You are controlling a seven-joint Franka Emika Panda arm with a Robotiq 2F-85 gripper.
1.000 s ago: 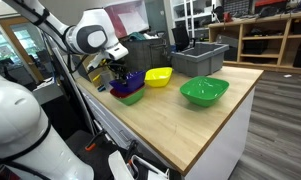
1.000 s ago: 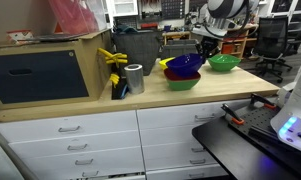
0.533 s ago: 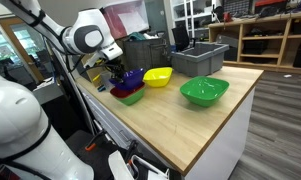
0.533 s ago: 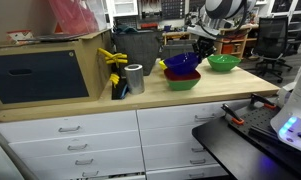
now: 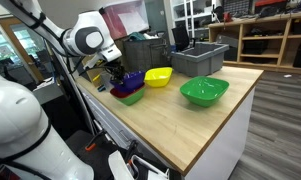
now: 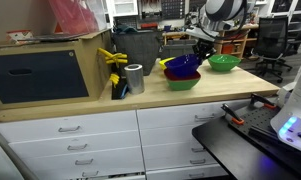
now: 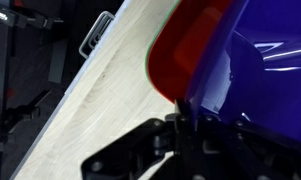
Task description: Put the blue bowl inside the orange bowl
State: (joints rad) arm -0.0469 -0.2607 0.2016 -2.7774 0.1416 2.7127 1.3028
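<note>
On a workshop's wooden countertop, clamped the gripper on the rim of the blue bowl, held it tilted over the orange bowl, near yellow bowl and larger green bowl

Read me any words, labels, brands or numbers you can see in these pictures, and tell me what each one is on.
None can be read.
The blue bowl, orange bowl and green bowl show no print.
Any marks on the cardboard box are too small and blurred.
</note>
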